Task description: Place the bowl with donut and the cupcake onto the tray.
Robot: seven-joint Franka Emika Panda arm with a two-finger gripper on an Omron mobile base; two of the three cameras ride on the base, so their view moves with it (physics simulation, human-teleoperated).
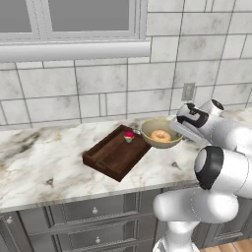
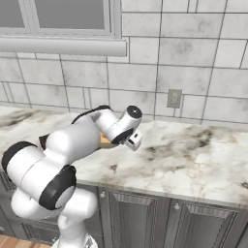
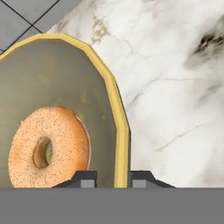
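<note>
The white arm rises from the base, bends at its dark elbow joint and reaches forward and low over the bench. Its wrist is turned so the claw [image 3: 113, 178] points down. In the hand view, the 2 dark fingertips [image 3: 85, 179] straddle the rim of the bowl [image 3: 52, 74], 1 inside, 1 outside, closed on it.

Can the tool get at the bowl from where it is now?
Probably yes. The tool is already at the bowl, its fingertips either side of the yellow rim beside the donut, with nothing between them and the rim.
</note>
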